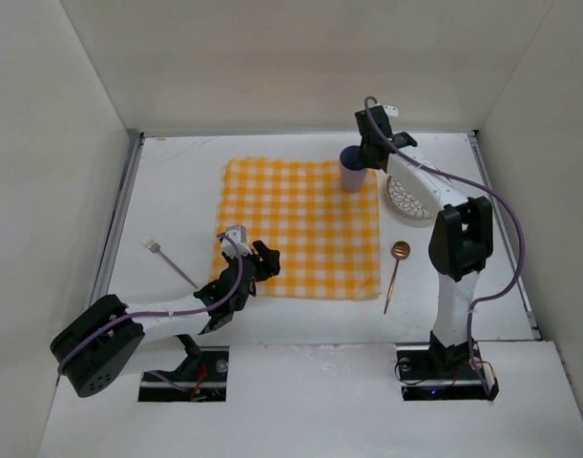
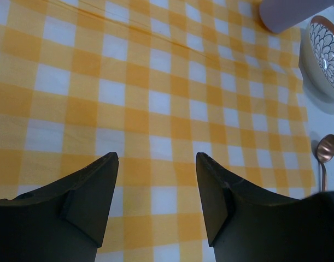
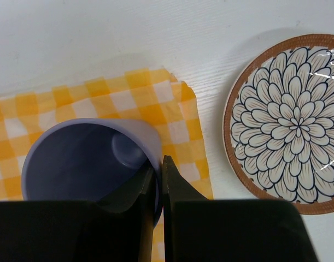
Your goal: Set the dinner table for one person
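A yellow-and-white checked cloth (image 1: pixel 301 227) lies spread on the white dinner table (image 1: pixel 176 181). At its far right corner stands a lavender cup (image 1: pixel 353 170), and my right gripper (image 3: pixel 160 169) is shut on the cup's rim (image 3: pixel 150 142), one finger inside and one outside. A flower-patterned plate (image 1: pixel 407 197) lies just right of the cup on the bare table. A copper spoon (image 1: pixel 397 267) lies right of the cloth, and a fork (image 1: pixel 167 260) lies left of it. My left gripper (image 2: pixel 156 164) hovers open over the cloth's near left part, nothing between its fingers.
Metal rails (image 1: pixel 119 219) run along the table's left and right sides, with white walls beyond them. The right arm's cable (image 1: pixel 506 229) loops out over the right side of the table.
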Action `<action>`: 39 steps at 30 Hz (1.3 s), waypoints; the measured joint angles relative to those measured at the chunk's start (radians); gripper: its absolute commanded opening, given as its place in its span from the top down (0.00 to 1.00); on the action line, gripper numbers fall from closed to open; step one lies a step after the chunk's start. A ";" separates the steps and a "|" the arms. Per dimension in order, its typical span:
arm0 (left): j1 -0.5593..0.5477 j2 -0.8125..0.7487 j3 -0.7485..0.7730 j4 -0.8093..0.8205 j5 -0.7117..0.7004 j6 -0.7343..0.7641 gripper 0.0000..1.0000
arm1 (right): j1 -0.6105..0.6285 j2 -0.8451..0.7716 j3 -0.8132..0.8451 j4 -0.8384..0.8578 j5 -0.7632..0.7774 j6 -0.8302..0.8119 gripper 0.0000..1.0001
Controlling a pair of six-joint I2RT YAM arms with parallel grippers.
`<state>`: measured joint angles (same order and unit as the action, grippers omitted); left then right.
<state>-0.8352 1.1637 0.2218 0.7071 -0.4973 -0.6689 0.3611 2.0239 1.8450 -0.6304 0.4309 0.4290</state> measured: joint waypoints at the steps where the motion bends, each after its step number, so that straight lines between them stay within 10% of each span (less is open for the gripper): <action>1: 0.000 0.000 0.000 0.000 0.000 0.000 0.43 | 0.000 0.002 0.003 0.000 0.002 -0.004 0.89; 28: 0.006 0.008 0.000 0.001 0.008 0.000 0.43 | -0.014 -0.063 -0.030 0.032 -0.045 -0.010 0.34; 33: 0.004 0.008 0.000 0.002 0.009 0.000 0.43 | -0.060 -0.303 -0.162 0.134 -0.118 0.022 0.41; 37: -0.015 0.000 0.000 -0.001 0.005 0.005 0.45 | -0.167 -0.564 -0.452 0.293 -0.142 0.097 0.82; 39: -0.051 -0.019 0.000 -0.002 -0.006 0.021 0.51 | -0.257 -0.660 -0.623 0.378 -0.153 0.161 0.88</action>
<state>-0.8867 1.1446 0.2218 0.7055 -0.5034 -0.6476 0.1040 1.3640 1.2217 -0.2520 0.2775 0.5900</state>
